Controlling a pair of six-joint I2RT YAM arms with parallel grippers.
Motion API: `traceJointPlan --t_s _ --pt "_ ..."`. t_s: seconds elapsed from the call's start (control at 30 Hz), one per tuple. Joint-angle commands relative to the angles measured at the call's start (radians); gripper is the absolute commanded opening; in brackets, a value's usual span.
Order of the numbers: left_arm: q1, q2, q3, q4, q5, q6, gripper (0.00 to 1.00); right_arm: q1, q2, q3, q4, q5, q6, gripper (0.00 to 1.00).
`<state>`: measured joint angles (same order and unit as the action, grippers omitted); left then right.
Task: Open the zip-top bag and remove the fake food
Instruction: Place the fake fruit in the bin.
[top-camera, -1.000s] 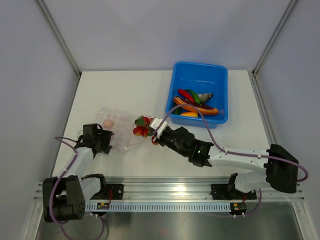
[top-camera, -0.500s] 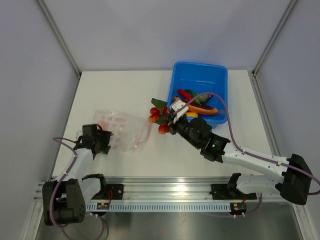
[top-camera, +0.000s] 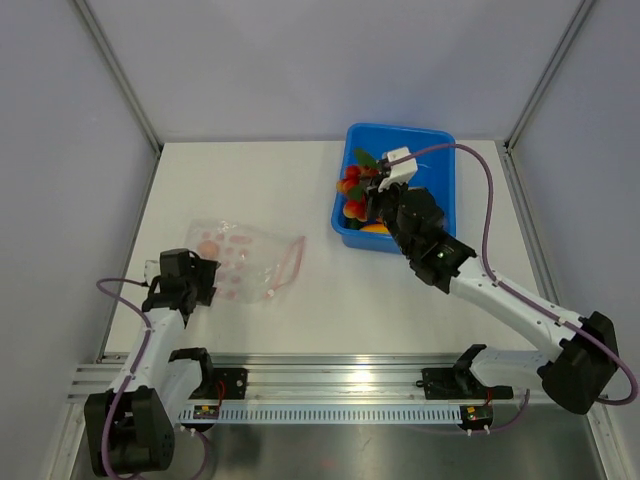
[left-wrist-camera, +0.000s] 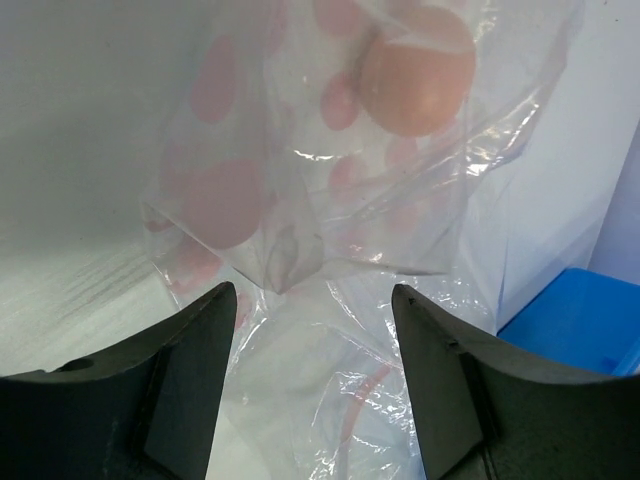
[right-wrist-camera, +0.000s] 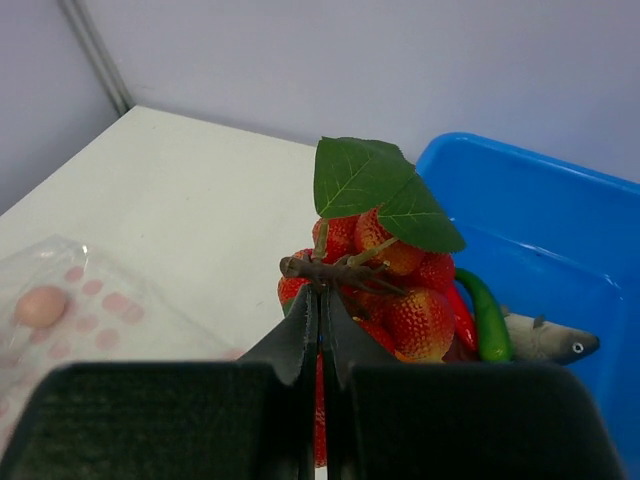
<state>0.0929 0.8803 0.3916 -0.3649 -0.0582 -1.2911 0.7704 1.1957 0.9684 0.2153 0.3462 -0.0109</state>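
Observation:
The zip-top bag (top-camera: 243, 262) lies flat at the table's left, its pink zipper strip (top-camera: 292, 258) on the right side. A pale egg (top-camera: 208, 248) shows inside it. My left gripper (top-camera: 203, 279) stands open at the bag's left end. In the left wrist view crinkled bag plastic (left-wrist-camera: 330, 210) lies between its spread fingers, with the egg (left-wrist-camera: 417, 72) beyond them. My right gripper (right-wrist-camera: 323, 292) is shut on the brown stem of a red fruit bunch (right-wrist-camera: 405, 300) with green leaves. It holds the bunch (top-camera: 352, 188) over the left rim of the blue tub (top-camera: 432, 160).
In the tub (right-wrist-camera: 560, 230) lie a grey fish (right-wrist-camera: 545, 340), a green cucumber (right-wrist-camera: 487, 318) and a red pepper (right-wrist-camera: 462, 318), with an orange piece (top-camera: 376, 228) near its front wall. Grey walls close in the table on three sides.
My right gripper has carried the red bunch from the bag's mouth rightward and away to the tub. The bag has settled flat. The left gripper stays open by it.

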Motion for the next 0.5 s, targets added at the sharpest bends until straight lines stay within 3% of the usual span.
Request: traceJointPlan --t_s 0.0,0.47 --pt "0.004 -0.041 0.006 0.006 -0.034 0.012 0.66 -0.078 0.031 0.075 -0.011 0.016 0.08 0.0" --pt "0.004 -0.132 0.02 -0.035 -0.069 0.038 0.77 -0.329 0.26 0.134 -0.057 -0.072 0.219 0.0"
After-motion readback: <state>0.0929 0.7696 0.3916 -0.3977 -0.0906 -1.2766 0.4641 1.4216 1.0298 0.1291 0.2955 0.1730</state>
